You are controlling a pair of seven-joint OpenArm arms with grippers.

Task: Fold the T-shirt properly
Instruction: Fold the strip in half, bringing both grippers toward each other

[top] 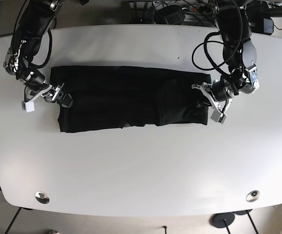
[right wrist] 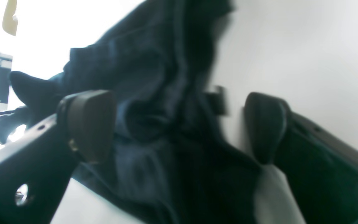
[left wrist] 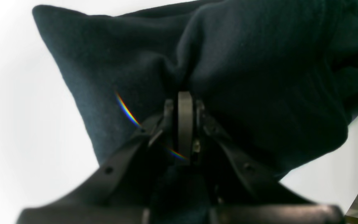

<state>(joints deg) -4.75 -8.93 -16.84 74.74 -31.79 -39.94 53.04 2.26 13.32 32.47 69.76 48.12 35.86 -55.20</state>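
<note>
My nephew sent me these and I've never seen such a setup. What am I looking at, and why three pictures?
Two robot arms are folding a dark T-shirt on a white table. One camera looks down from above; the other two sit on the wrists, looking past the fingers. The left gripper, on the overhead picture's right, is pinched shut on the cloth. The right gripper stands open, with fabric lying between its fingers. The shirt is already folded into a long band.

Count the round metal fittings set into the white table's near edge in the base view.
2: one fitting near the front-left corner, one fitting near the front-right corner. Others may lie hidden under the T-shirt or arms.
</note>
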